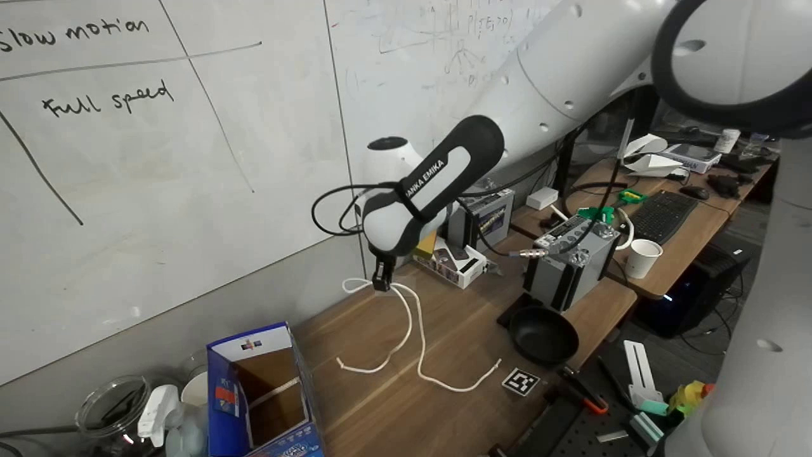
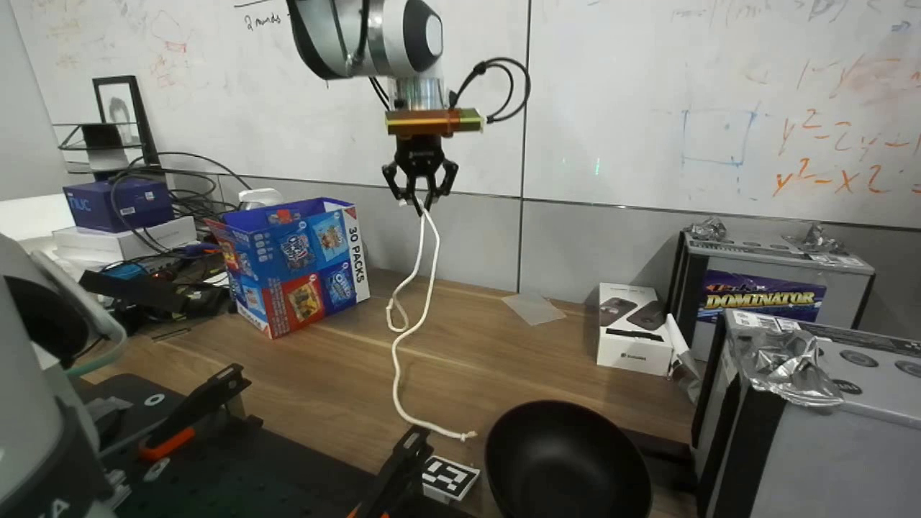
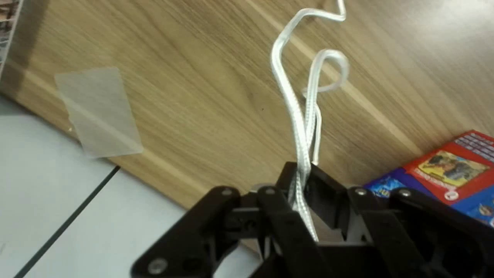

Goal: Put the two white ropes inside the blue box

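My gripper (image 2: 422, 204) is shut on a white rope (image 2: 432, 280) above the table. In an exterior view the rope (image 1: 422, 346) makes a small loop beside the fingertips, and two long strands trail down from the gripper (image 1: 382, 283). Its lower part touches the table. The wrist view shows the rope (image 3: 286, 87) pinched between the black fingers. The blue box (image 1: 221, 355) stands with its top open, off to one side of the gripper. A pale line crosses its inside; whether that is the second white rope I cannot tell.
A black pan (image 2: 568, 460) and a printed marker (image 1: 521, 382) lie on the table. Grey device boxes (image 2: 813, 417) and a white carton (image 2: 633, 331) stand nearby. The whiteboard (image 1: 190, 254) rises behind the table. A glass jar (image 1: 114, 406) sits close to the blue box.
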Controlling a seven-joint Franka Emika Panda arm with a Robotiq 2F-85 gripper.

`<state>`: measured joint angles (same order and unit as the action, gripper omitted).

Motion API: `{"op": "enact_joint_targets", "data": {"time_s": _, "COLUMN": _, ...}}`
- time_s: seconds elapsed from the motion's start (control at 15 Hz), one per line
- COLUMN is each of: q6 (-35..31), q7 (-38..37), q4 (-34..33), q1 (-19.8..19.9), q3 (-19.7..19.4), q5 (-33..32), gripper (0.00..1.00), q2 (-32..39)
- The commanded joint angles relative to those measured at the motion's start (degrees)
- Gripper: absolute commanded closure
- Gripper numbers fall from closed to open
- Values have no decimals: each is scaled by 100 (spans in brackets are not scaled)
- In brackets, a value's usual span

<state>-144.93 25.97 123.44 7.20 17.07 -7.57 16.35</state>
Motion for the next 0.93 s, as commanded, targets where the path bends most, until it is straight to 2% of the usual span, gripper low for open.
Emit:
{"op": "enact_joint_targets", "data": {"time_s": 0.0, "q6": 913, "q7": -447, "q4": -479, "q1": -640, "q3": -305, "q5": 56, "gripper": 97, "q2": -759}}
{"op": "enact_joint_targets", "data": {"time_s": 0.33, "q6": 2000, "q7": -1415, "q4": -1564, "q1": -1377, "q3": -378, "q5": -287, "gripper": 97, "q2": -1246}}
{"op": "enact_joint_targets", "data": {"time_s": 0.6, "q6": 2850, "q7": -2278, "q4": -2599, "q1": -1918, "q3": -203, "q5": -839, "gripper": 97, "q2": -1326}}
{"op": "enact_joint_targets", "data": {"time_s": 0.87, "q6": 3561, "q7": -3204, "q4": -3749, "q1": -2479, "q3": 86, "q5": -1488, "gripper": 97, "q2": -1116}}
